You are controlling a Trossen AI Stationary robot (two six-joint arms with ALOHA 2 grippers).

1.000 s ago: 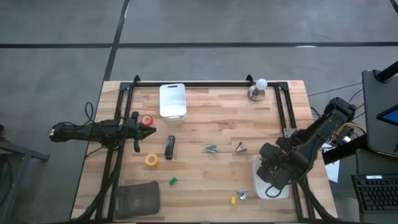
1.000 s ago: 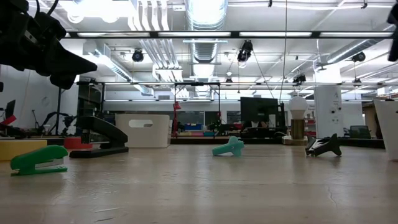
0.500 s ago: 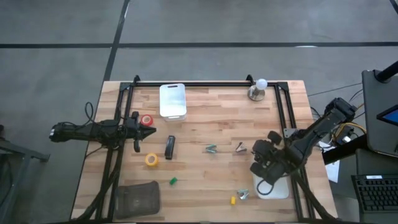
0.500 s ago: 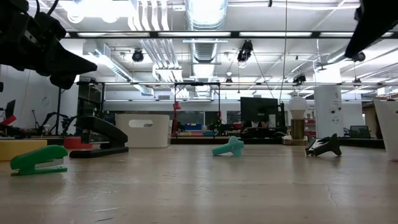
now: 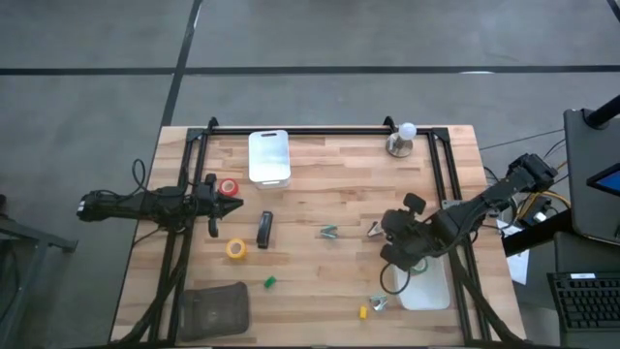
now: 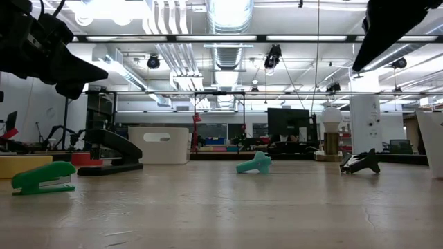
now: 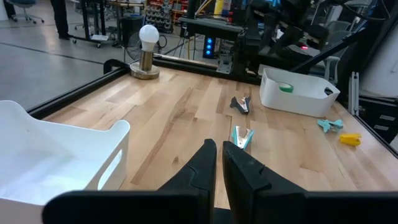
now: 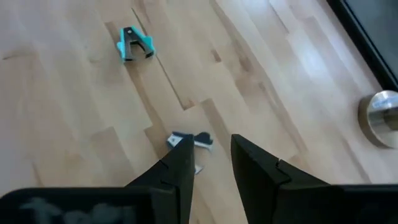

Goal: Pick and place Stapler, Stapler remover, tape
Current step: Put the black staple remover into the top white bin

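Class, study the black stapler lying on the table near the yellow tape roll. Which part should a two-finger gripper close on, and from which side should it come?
Grip the black stapler across the middle of its narrow body, coming straight down from above. In the high view it lies flat, long and slim, its length running away from the table's front edge, so the fingers should straddle its short width. The yellow tape roll lies close by but apart, leaving room. The left gripper is nearest.

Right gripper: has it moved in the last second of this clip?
Yes. In the high view the right gripper has moved off the white bin toward the table's middle, nearing the dark staple remover.
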